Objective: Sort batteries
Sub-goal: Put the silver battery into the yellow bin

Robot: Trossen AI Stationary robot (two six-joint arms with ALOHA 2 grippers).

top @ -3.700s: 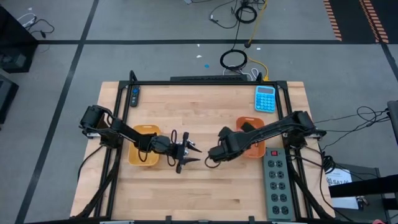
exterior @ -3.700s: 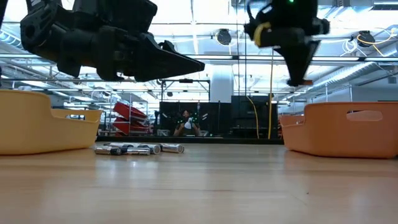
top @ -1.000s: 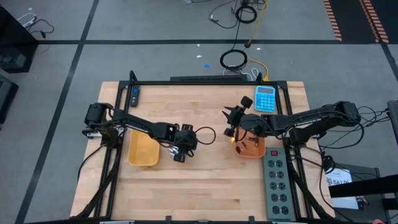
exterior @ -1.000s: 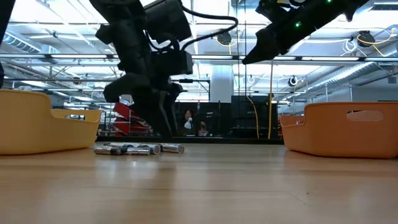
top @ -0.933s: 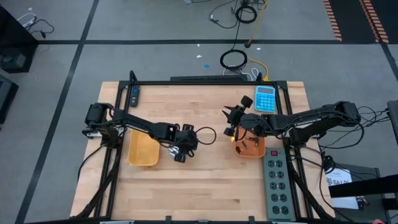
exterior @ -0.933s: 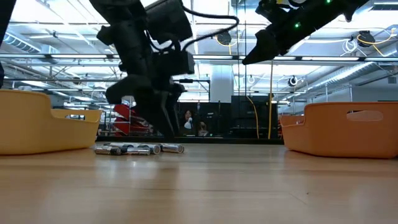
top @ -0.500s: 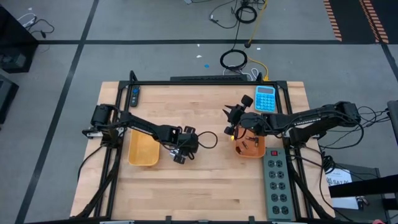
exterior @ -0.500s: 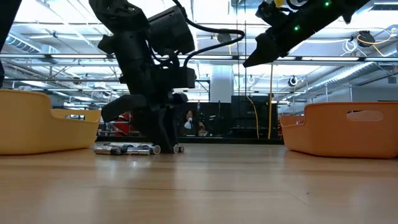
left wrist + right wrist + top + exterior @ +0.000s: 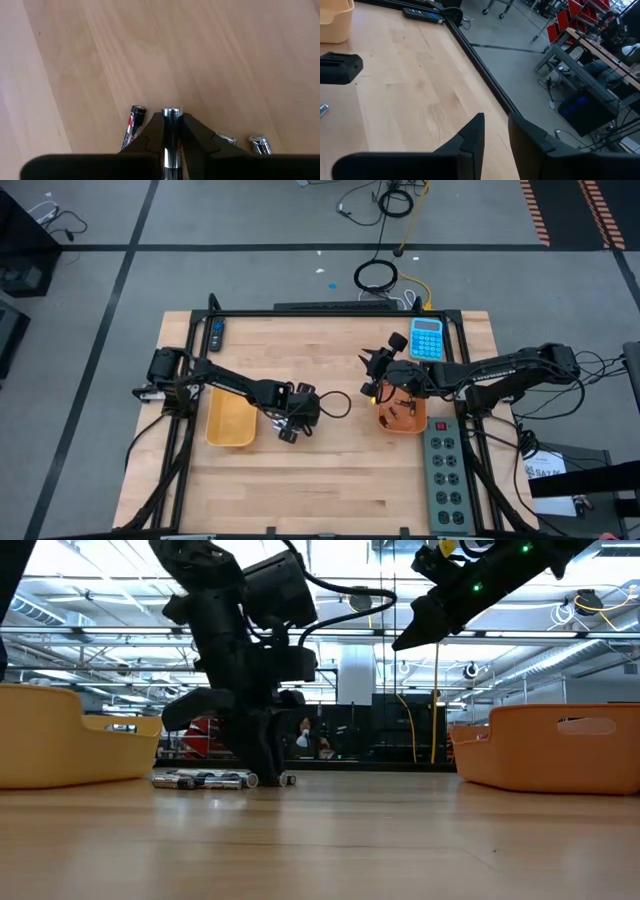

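Left gripper (image 9: 171,131) down on the table (image 9: 340,480), fingers clamped on a silvery battery (image 9: 171,114); the battery's tip and some of its body show between them. More batteries (image 9: 205,779) lie just beside it in a short row on the wood, ends half hidden by the fingers in the left wrist view. In the high view this gripper covers the pile, just right of the left yellow tray (image 9: 228,420). Right gripper (image 9: 372,380) hangs raised at the far left corner of the orange tray (image 9: 404,423); a narrow gap shows between its fingers and nothing in them. Dark bits lie in that tray, too small to tell. Farther back, a blue calculator (image 9: 426,338).
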